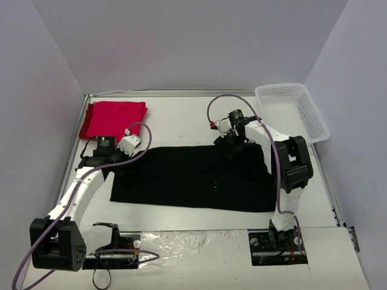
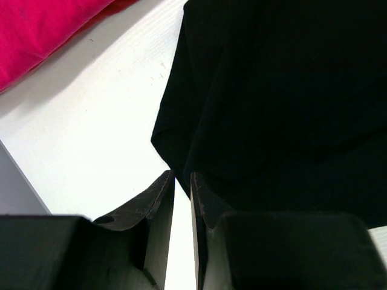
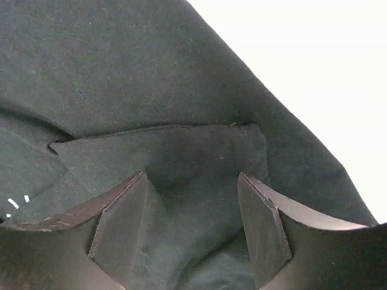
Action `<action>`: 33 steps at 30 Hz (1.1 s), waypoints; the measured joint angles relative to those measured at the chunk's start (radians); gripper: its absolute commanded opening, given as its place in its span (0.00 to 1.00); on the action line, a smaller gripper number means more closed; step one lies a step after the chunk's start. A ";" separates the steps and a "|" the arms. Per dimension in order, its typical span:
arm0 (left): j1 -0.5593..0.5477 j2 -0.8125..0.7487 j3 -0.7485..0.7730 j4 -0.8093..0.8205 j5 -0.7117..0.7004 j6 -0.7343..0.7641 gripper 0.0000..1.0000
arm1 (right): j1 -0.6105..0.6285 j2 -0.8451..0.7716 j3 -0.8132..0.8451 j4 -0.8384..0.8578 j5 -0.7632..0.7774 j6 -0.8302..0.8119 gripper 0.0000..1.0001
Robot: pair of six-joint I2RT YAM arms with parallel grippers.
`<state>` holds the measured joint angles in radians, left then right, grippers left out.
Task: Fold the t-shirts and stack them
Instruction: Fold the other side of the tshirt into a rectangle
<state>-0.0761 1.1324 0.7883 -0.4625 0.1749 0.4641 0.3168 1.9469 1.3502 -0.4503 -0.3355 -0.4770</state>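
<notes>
Top external view: the large black cloth t-shirt (image 1: pixel 181 178) lies spread flat across the middle of the white surface (image 1: pixel 181 118), and the crimson red t-shirt (image 1: pixel 115 119) lies folded at the far left corner. The right hand (image 3: pixel 193 178) is released, its fingers apart astride a flap at the black shirt's far edge. The left hand (image 2: pixel 182 175) sits at the shirt's left corner with its fingers nearly together; I cannot tell whether cloth is pinched

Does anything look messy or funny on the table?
Nothing spilled or broken. The red shirt lies neatly folded at the far left. The black shirt is lopsided, with a flap doubled over near its far edge. The white basket seems to poke past the table's right edge.
</notes>
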 measured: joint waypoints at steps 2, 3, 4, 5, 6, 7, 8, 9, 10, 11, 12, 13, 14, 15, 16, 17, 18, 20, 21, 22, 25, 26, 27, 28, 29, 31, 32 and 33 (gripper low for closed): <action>0.002 0.000 0.000 0.000 0.000 0.000 0.17 | -0.006 0.002 0.008 -0.003 -0.010 -0.003 0.57; 0.003 0.000 0.000 0.000 0.000 0.000 0.17 | -0.010 0.004 0.012 -0.005 -0.014 -0.006 0.58; 0.005 0.000 0.000 0.000 0.000 0.000 0.17 | -0.015 0.008 0.016 -0.006 -0.018 -0.008 0.57; 0.006 0.000 0.000 0.000 0.000 0.000 0.17 | -0.019 0.012 0.020 -0.008 -0.021 -0.010 0.58; 0.006 0.000 0.000 0.000 0.000 0.000 0.17 | -0.024 0.016 0.024 -0.011 -0.024 -0.012 0.57; 0.006 0.000 0.000 0.000 0.000 0.000 0.17 | -0.030 0.022 0.027 -0.017 -0.029 -0.014 0.58; 0.006 0.000 0.000 0.000 0.000 0.000 0.17 | -0.035 0.027 0.031 -0.021 -0.033 -0.018 0.57; 0.006 0.000 0.000 0.000 0.000 0.000 0.17 | -0.039 0.031 0.034 -0.024 -0.037 -0.019 0.57; 0.006 0.000 0.000 0.000 0.000 0.000 0.17 | -0.043 0.035 0.034 -0.025 -0.040 -0.021 0.54; 0.006 0.000 0.000 0.000 0.000 0.000 0.17 | -0.045 0.039 0.034 -0.027 -0.043 -0.022 0.52; 0.006 0.000 0.000 0.000 0.000 0.000 0.17 | -0.049 0.043 0.035 -0.029 -0.047 -0.023 0.52; 0.006 0.000 0.000 0.000 0.000 0.000 0.17 | -0.050 0.047 0.039 -0.032 -0.049 -0.024 0.50; 0.006 0.001 0.000 0.000 0.000 0.000 0.17 | -0.054 0.049 0.045 -0.033 -0.052 -0.024 0.46; 0.006 0.002 0.000 0.000 0.000 0.000 0.17 | -0.055 0.051 0.047 -0.033 -0.055 -0.026 0.42; 0.006 0.002 0.000 0.000 0.000 0.000 0.17 | -0.057 0.055 0.050 -0.034 -0.058 -0.027 0.30; 0.006 0.002 0.000 0.000 0.000 0.000 0.17 | -0.059 0.060 0.053 -0.035 -0.059 -0.029 0.24; 0.006 0.003 0.000 0.000 0.000 0.000 0.17 | -0.061 0.064 0.057 -0.035 -0.059 -0.031 0.17; 0.006 0.003 0.000 -0.001 0.000 0.000 0.17 | -0.063 0.066 0.060 -0.038 -0.062 -0.033 0.11; 0.006 0.003 0.000 0.000 0.000 0.000 0.17 | -0.064 0.066 0.060 -0.042 -0.064 -0.033 0.07; 0.006 0.003 0.000 0.000 0.000 0.000 0.17 | -0.064 0.066 0.060 -0.045 -0.066 -0.034 0.02; 0.006 0.003 0.000 -0.001 0.000 0.000 0.17 | -0.064 0.066 0.060 -0.053 -0.067 -0.033 0.00; 0.006 0.003 0.000 0.000 0.000 0.000 0.17 | -0.064 0.066 0.060 -0.055 -0.067 -0.033 0.00; 0.006 0.003 0.000 0.000 0.000 0.000 0.17 | -0.064 0.066 0.060 -0.055 -0.066 -0.033 0.00; 0.006 0.003 0.000 0.000 0.000 0.000 0.17 | -0.064 0.066 0.060 -0.056 -0.066 -0.033 0.00; 0.006 0.003 0.000 0.000 0.000 0.000 0.17 | -0.064 0.066 0.060 -0.056 -0.066 -0.033 0.00; 0.006 0.003 0.000 0.000 0.001 0.000 0.17 | -0.064 0.063 0.060 -0.058 -0.066 -0.032 0.00; 0.006 0.003 0.000 0.000 0.001 0.001 0.17 | -0.064 0.060 0.060 -0.060 -0.066 -0.032 0.00; 0.006 0.003 0.000 0.000 0.002 0.001 0.17 | -0.064 0.054 0.058 -0.062 -0.066 -0.031 0.00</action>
<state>-0.0696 1.1355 0.7883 -0.4629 0.1768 0.4648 0.2531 2.0010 1.4086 -0.5125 -0.4011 -0.5083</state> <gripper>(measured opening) 0.168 0.005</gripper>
